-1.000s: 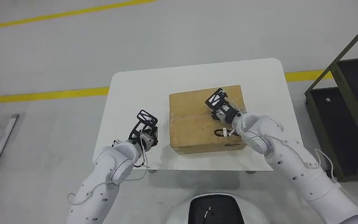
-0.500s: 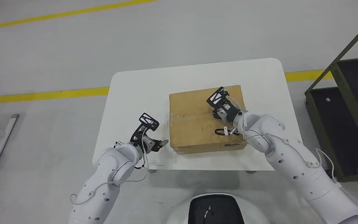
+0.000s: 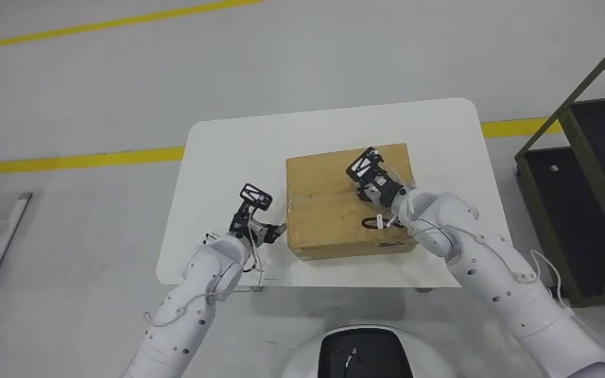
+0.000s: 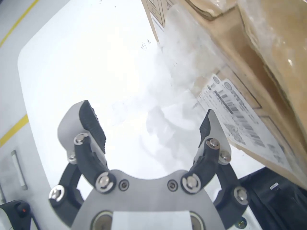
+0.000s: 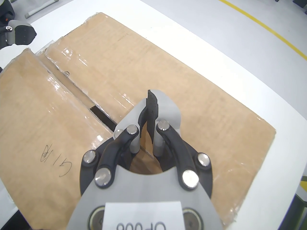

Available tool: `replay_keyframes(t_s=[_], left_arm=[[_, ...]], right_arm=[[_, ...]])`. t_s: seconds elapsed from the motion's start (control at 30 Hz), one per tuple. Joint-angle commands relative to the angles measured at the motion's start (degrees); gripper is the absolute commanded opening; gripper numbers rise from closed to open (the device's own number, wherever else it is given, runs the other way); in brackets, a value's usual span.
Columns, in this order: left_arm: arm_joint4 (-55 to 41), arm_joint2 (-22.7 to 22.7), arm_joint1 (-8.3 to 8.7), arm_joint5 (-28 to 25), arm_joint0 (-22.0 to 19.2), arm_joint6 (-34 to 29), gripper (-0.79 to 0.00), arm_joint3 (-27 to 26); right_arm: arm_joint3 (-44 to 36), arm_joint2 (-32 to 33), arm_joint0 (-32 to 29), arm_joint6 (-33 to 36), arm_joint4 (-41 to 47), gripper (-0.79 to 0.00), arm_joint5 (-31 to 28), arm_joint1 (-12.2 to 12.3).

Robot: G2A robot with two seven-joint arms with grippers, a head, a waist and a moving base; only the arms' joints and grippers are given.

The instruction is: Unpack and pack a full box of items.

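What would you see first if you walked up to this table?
A big brown cardboard box sits in the middle of the white table, its top flaps slightly apart, the shiny tape slit along the seam. The right gripper hangs over the box's top with its fingers pressed together. The left gripper is wide open right beside the box's end.

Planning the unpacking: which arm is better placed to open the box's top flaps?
Probably right: the right pincer, shut, hangs over the cardboard box's top, at the seam. The left pincer is open beside the box's side, over the table.
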Motion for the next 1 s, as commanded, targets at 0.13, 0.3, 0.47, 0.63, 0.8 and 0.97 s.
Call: replay_keyframes(t_s=[0.13,0.3,0.47,0.63,0.8,0.97], left_arm=[[-7.30,0.60,-1.56,0.26,-1.79,6.27,0.000,4.57],[-9.56,0.43,-2.23,-0.10,-2.50,8.25,0.000,7.26],[-9.67,0.75,-2.95,2.10,-3.39,8.25,0.000,8.56],[-9.41,0.84,-3.56,2.75,-4.25,9.61,0.000,9.20],[-10.12,-0.55,-3.91,4.21,-4.55,11.31,0.000,8.60],[-12.63,-3.14,-3.92,4.56,-3.43,12.31,0.000,6.12]], right_arm=[[0.20,0.32,0.01,0.12,-0.25,-0.785,0.14,-0.18],[0.29,0.72,-0.12,0.22,-0.53,-0.785,-0.08,-0.27],[0.39,0.87,-0.15,0.35,-0.57,-0.785,-0.29,-0.42],[0.44,0.72,0.01,0.49,-0.48,-0.785,-0.41,-0.65],[0.64,0.92,0.05,0.58,-0.73,-0.785,-0.59,-0.78],[1.00,1.22,0.16,0.50,-0.75,-0.785,-0.70,-0.91]])
